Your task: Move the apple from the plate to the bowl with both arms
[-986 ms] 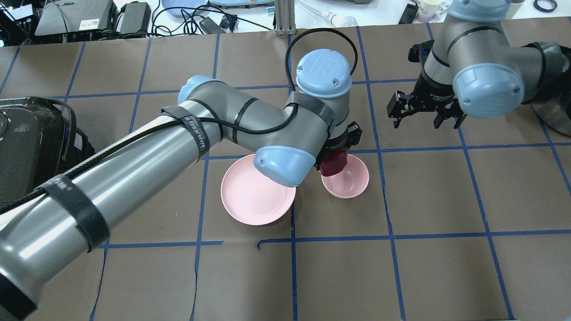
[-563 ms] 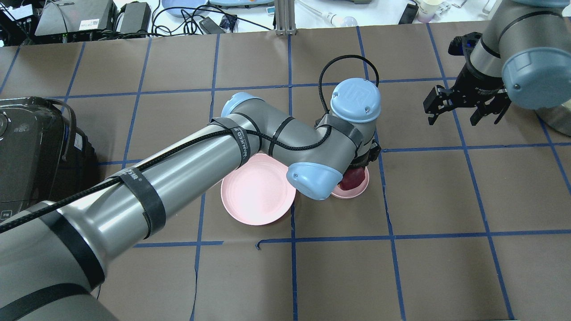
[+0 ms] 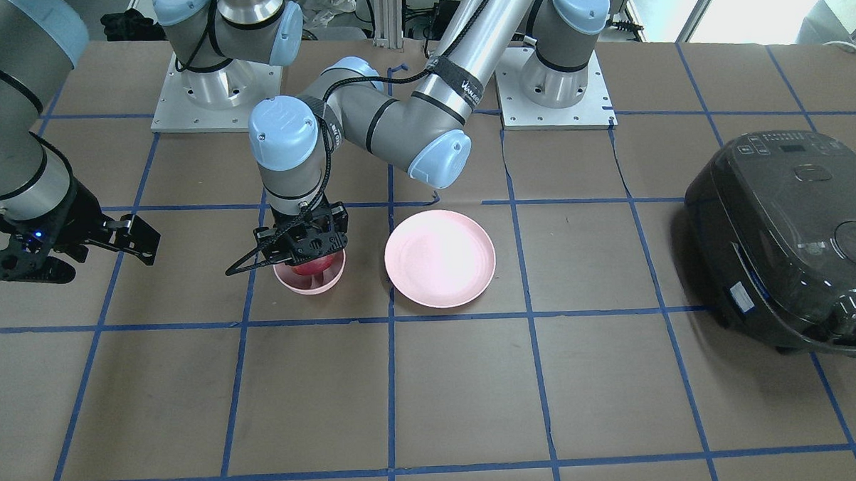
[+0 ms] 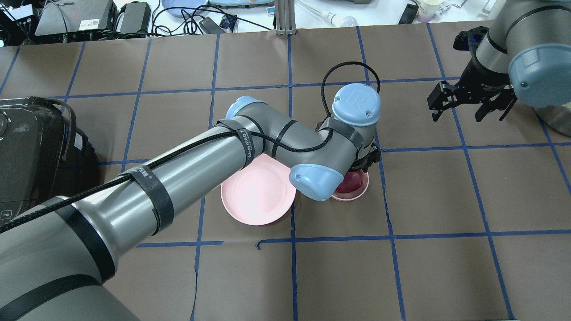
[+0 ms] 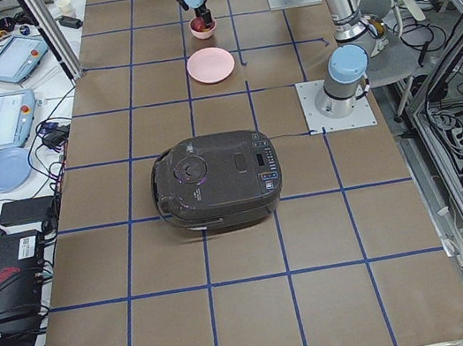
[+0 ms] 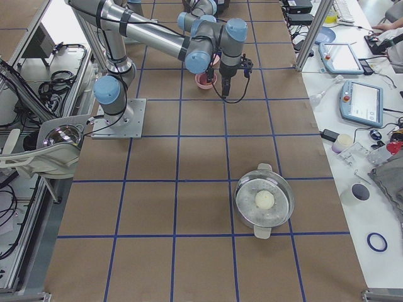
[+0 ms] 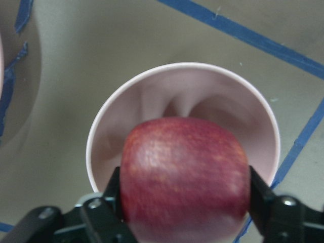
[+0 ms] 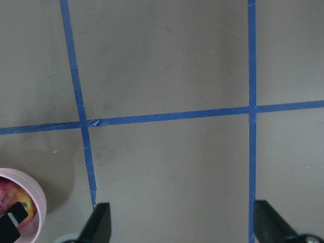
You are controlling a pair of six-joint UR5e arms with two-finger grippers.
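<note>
Apple (image 7: 185, 174) sits squeezed between the left fingers (image 7: 259, 195), right above the pink bowl (image 7: 212, 101), so letting go should drop it in. Right fingers (image 8: 99, 223) hang spread wide, empty, far off.

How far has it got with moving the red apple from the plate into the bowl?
Nearly done. The wide pale pink plate sits empty. The left gripper is opening and letting go of the dark red apple down in the small deep pink bowl. What is left is to lift away. The right gripper hangs open and empty.
</note>
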